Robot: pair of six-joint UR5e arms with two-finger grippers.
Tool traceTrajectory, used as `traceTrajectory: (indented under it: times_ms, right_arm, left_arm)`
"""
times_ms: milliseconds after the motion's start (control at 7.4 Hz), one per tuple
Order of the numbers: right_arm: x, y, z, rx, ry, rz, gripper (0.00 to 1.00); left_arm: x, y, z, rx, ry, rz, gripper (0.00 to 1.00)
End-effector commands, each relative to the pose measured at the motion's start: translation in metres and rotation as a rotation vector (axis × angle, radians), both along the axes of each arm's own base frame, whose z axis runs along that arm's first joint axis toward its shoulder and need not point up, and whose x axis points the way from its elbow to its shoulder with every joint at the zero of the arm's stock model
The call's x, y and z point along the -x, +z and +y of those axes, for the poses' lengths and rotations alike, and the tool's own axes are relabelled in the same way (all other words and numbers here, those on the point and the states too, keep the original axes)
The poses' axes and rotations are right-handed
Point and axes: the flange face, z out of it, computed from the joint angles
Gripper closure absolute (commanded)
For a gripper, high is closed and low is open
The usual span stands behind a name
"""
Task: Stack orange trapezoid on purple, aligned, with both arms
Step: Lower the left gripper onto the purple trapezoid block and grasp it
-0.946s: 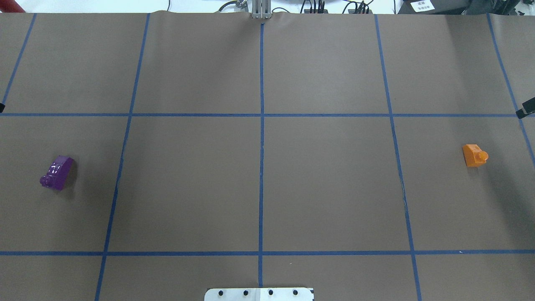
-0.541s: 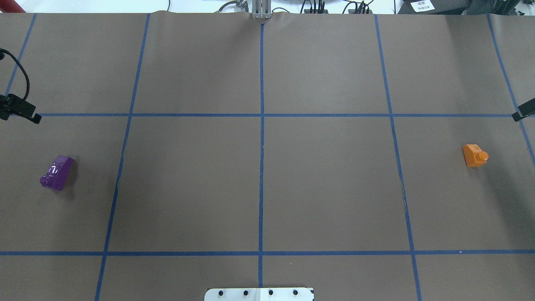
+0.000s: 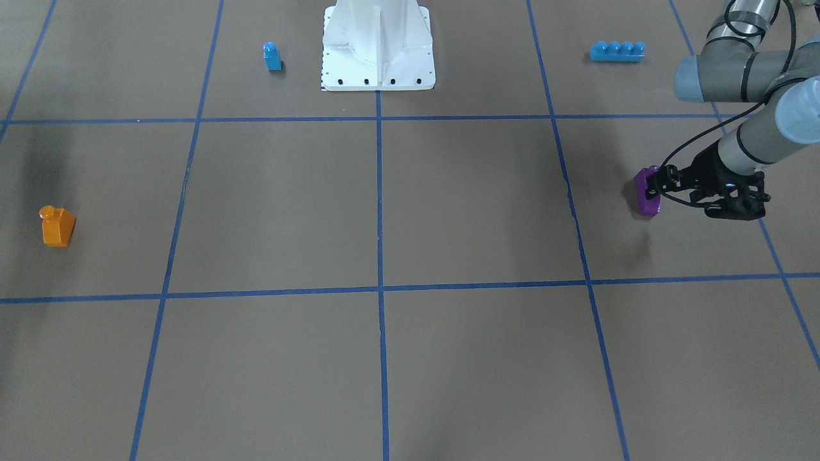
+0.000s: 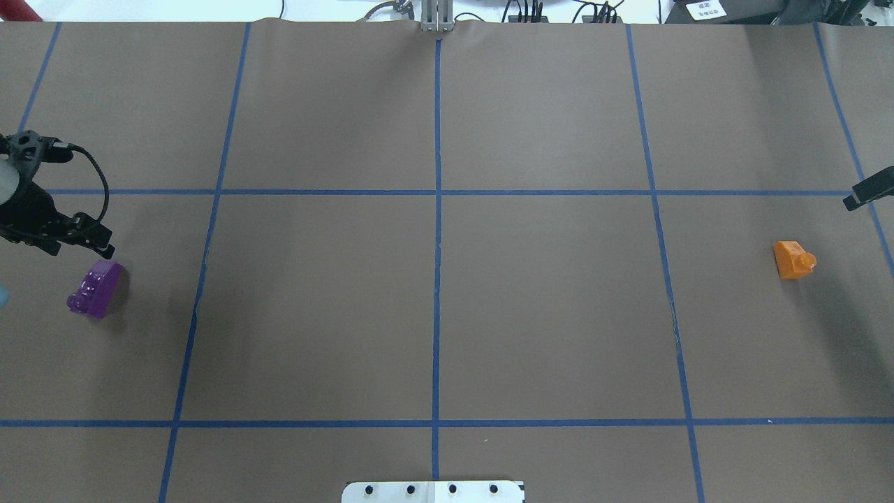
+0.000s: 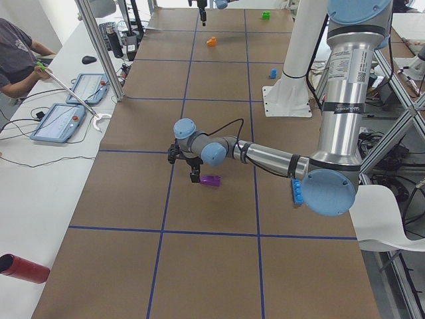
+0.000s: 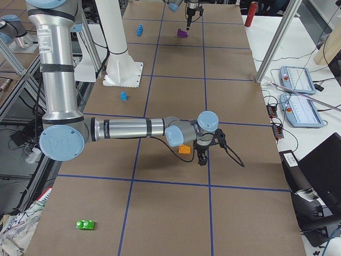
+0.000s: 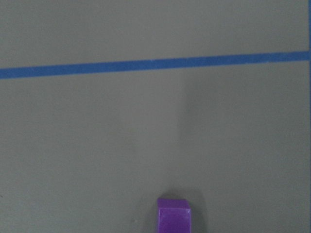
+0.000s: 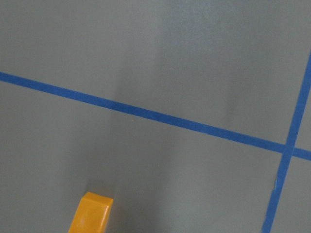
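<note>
The purple brick [image 4: 96, 288] lies on the brown table at the far left; it also shows in the front view [image 3: 646, 192] and at the bottom of the left wrist view [image 7: 174, 216]. My left gripper [image 4: 94, 241] hovers just beyond it, apart from it, jaws open and empty [image 3: 655, 184]. The orange trapezoid [image 4: 793, 260] sits at the far right, stud up [image 3: 57, 225], and at the bottom of the right wrist view [image 8: 90, 213]. Only a black tip of my right gripper [image 4: 855, 201] shows at the right edge, beyond the orange brick; I cannot tell whether it is open.
A small blue single-stud brick [image 3: 272, 56] and a long blue four-stud brick [image 3: 617, 50] lie either side of the white robot base [image 3: 378, 45]. A green brick [image 6: 85, 224] lies at the table's right end. Blue tape lines grid the table.
My left arm has come in from the left edge and moved down toward the purple brick. The right gripper's tip has crept slightly inward. Both bricks have stayed put.
</note>
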Motion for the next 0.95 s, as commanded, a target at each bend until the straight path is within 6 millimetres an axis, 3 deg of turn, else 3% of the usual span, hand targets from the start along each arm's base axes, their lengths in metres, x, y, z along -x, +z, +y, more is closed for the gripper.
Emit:
traceTrajectory:
  times_ms: [0, 135, 541, 676, 811]
  right_arm:
    - [0.006, 0.002, 0.001, 0.005, -0.011, 0.000, 0.00]
    - [0.006, 0.002, 0.001, 0.006, -0.011, 0.000, 0.00]
    - [0.014, 0.002, 0.003, 0.008, -0.026, -0.001, 0.00]
    - [0.014, 0.002, 0.003, 0.008, -0.026, -0.001, 0.00]
    - [0.014, 0.002, 0.003, 0.008, -0.026, -0.001, 0.00]
  left_arm:
    - [-0.037, 0.004, 0.017, -0.046, 0.052, -0.057, 0.01]
    - [-0.046, 0.007, 0.021, -0.066, 0.060, -0.085, 0.01]
    - [-0.035, 0.032, 0.035, -0.063, 0.098, -0.108, 0.05]
    - [-0.035, 0.033, 0.036, -0.053, 0.098, -0.104, 0.15]
    - [-0.036, 0.034, 0.038, -0.045, 0.101, -0.101, 0.33]
